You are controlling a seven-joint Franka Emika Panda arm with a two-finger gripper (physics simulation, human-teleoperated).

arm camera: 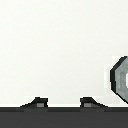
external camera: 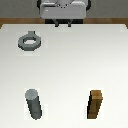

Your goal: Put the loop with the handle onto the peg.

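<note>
Three things sit on the white table (external camera: 65, 60), and none of them has been handled, so you have the whole job ahead of you.

Nearest, in the lower left of the exterior view, the peg (external camera: 34, 103) stands upright and bare, with nothing around it. Level with it in the lower right stands the brown wooden block (external camera: 96, 104), well apart from the peg; you can ignore it, but keep your approach path clear of it.

Further back, in the upper left of the frame, the loop with the handle (external camera: 29, 41) lies flat on the table, its stubby tab pointing toward the far edge. It is well apart from the peg, almost directly beyond it. In the wrist view you catch only one edge of the loop with the handle (arm camera: 120, 77) at the right margin of the picture, so the camera is not yet centred over it.

Farthest back, at the top centre, the gripper (external camera: 63, 23) hangs by the table's far edge. In the wrist view the two fingertips (arm camera: 37, 102) show with a clear gap and only bare table between them: parted, holding nothing.

By my judgement you are at the very start. Left for you: shift over the loop, descend, close on its tab or rim, lift, carry it above the peg, line the hole up and lower it on.
</note>
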